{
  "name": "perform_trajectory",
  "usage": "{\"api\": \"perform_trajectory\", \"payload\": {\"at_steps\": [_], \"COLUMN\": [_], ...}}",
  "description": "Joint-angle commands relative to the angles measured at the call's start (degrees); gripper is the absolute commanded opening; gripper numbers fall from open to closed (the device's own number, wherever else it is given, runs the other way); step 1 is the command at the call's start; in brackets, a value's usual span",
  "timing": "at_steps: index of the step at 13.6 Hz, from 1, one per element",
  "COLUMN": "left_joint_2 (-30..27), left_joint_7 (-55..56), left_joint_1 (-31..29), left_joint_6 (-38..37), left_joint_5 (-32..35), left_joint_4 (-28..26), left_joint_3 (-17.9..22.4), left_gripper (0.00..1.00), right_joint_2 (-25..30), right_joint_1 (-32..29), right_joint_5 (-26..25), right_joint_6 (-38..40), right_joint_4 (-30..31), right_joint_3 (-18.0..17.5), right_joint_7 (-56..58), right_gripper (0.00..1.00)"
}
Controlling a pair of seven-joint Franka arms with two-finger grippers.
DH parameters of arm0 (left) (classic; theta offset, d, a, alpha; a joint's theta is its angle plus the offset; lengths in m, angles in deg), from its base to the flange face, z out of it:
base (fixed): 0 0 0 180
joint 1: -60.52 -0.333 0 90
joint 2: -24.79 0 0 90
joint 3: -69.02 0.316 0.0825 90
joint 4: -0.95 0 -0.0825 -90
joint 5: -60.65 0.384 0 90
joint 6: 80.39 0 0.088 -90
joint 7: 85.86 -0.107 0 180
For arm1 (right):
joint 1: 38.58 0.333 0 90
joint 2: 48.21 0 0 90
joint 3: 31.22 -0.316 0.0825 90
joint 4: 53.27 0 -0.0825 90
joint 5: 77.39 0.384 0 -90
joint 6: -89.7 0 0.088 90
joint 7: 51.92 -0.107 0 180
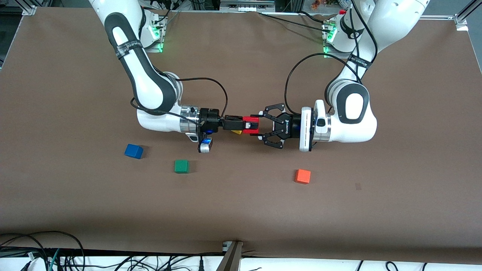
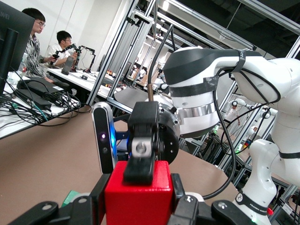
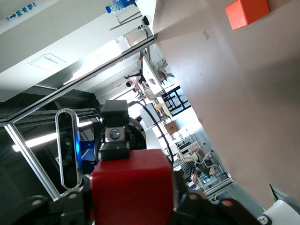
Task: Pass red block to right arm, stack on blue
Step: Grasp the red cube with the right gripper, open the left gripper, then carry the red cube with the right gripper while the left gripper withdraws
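The red block [image 1: 253,121] is held in the air over the middle of the table, between both grippers. My left gripper [image 1: 260,125], with black linkage fingers, grips its two sides; in the left wrist view its pads press on the block [image 2: 139,197]. My right gripper [image 1: 246,125], slim and black, comes from the other end with one finger [image 2: 140,159] lying flat on the block's upper face. The block fills the bottom of the right wrist view [image 3: 133,187]. The blue block [image 1: 133,151] sits on the table toward the right arm's end, nearer the front camera than the grippers.
A green block [image 1: 181,166] lies beside the blue one, toward the table's middle. An orange-red block [image 1: 302,176] lies toward the left arm's end, also in the right wrist view [image 3: 247,13]. A yellow block [image 1: 236,131] sits on the table under the right gripper, mostly hidden.
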Motion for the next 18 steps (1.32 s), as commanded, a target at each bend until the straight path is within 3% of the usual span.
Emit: {"api": "perform_trajectory", "payload": {"at_steps": [1, 3, 4, 5, 8, 11, 15, 18], "left_joint_2": [1.8, 1.8, 1.7, 1.7, 1.4, 1.1, 1.1, 1.0], "left_joint_7": [-0.2, 2.1, 2.3, 1.7, 2.2, 1.6, 2.3, 4.7], "left_joint_1": [0.2, -0.1, -0.2, -0.5, -2.3, -7.2, -13.3, -17.9], "left_joint_6": [0.1, 0.1, 0.0, -0.2, -0.8, -2.1, -8.1, -13.7], "left_joint_5": [-1.8, -1.6, -1.5, -1.6, -0.6, 7.7, 22.1, 29.9], "left_joint_4": [3.2, 3.2, 3.2, 3.2, 3.2, 5.3, 9.9, 10.3], "left_joint_3": [0.0, 0.0, 0.0, 0.0, 0.4, 0.7, 0.8, 0.9], "left_gripper": [0.0, 0.0, 0.18, 0.99, 1.0, 1.0, 1.0, 1.0], "right_joint_2": [0.0, 0.0, 0.0, 0.0, 0.1, 0.4, 0.0, -1.5], "right_joint_1": [0.1, 0.1, 0.1, 0.1, 0.1, 0.0, -0.4, -0.4], "right_joint_5": [1.3, 1.3, 1.3, 1.3, 1.2, -1.4, -13.0, -23.0], "right_joint_6": [-0.5, -0.5, -0.5, -0.5, -0.5, -0.4, -0.6, -2.2], "right_joint_4": [0.1, 0.1, 0.1, 0.1, 0.0, 0.0, -2.2, -2.3], "right_joint_3": [0.3, 0.4, 0.4, 0.4, 0.4, 0.6, 1.9, 2.8], "right_joint_7": [1.2, 1.6, 1.6, 1.6, 1.6, 1.6, 0.7, -0.3], "right_gripper": [0.1, 0.03, 0.03, 0.03, 0.02, 0.01, 0.01, 0.01]}}
